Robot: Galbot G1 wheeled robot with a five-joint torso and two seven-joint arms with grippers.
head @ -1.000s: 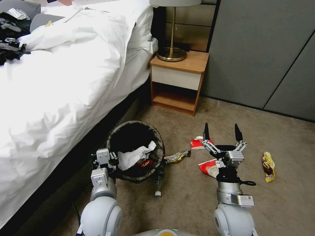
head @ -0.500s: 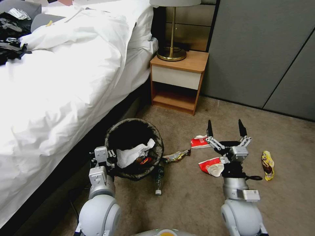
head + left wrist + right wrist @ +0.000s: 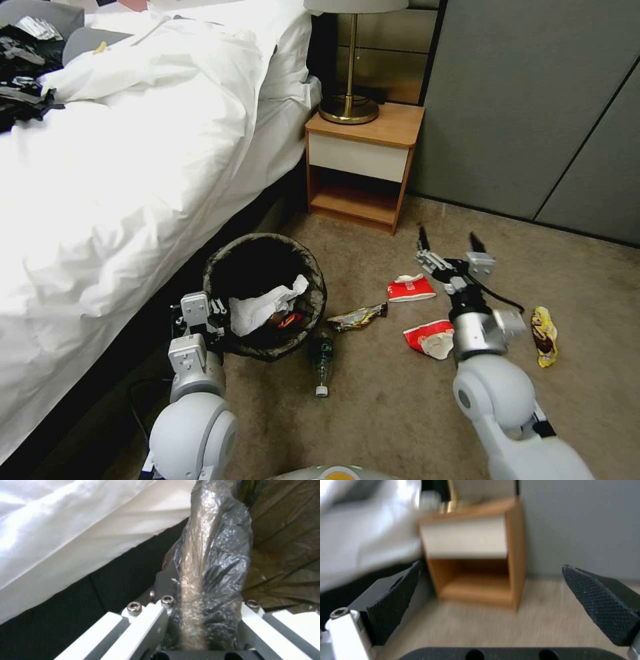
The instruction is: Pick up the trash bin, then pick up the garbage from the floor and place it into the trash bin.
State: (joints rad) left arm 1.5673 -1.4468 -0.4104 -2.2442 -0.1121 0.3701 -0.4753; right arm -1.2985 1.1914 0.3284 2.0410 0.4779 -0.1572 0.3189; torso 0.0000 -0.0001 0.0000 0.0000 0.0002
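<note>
The trash bin (image 3: 261,244), round with a dark crinkly bag over its rim, stands by the bed with white tissue (image 3: 259,309) inside. My left gripper (image 3: 215,311) is shut on its near-left rim; the left wrist view shows the bagged rim (image 3: 206,567) pinched in my left gripper (image 3: 203,622). On the carpet lies the garbage: two red-and-white wrappers (image 3: 410,288) (image 3: 430,337), a brownish snack wrapper (image 3: 359,317) and a yellow wrapper (image 3: 545,335). My right gripper (image 3: 448,240) hangs open and empty above the carpet beyond the red wrappers. Its black pads (image 3: 393,602) face the nightstand.
A plastic bottle (image 3: 321,363) lies just right of the bin. The bed (image 3: 133,167) fills the left side. A wooden nightstand (image 3: 363,167) (image 3: 473,555) with a lamp (image 3: 350,67) stands ahead, against grey wall panels (image 3: 533,100). Bare carpet (image 3: 400,413) lies in front.
My right arm has reached forward, carrying the open gripper past the red wrappers toward the nightstand. The left arm and the bin have shifted slightly left and away.
</note>
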